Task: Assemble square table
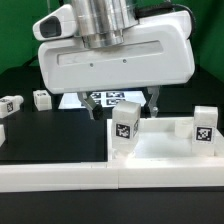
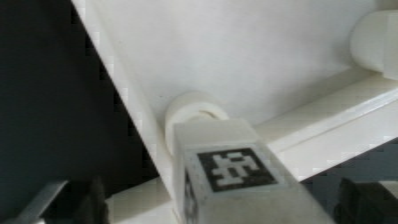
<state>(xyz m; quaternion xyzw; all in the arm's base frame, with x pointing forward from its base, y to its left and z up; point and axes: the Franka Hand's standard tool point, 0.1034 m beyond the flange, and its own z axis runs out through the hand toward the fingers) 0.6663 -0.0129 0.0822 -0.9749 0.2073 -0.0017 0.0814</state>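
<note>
Leg-fitting step: leg (image 2: 228, 165) upright in corner socket (image 2: 192, 104) of tabletop (image 2: 231, 50). Gripper (image 1: 125, 110) jaws wide apart, gripping nothing (leg between them). Next: close, screw leg home.

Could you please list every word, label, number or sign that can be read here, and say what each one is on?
No words, numbers or brands can be read in either view.
Upright legs: black-white tags, pattern only.
Marker board: tags, pattern only.
Loose legs: tags too small to make out.
</note>
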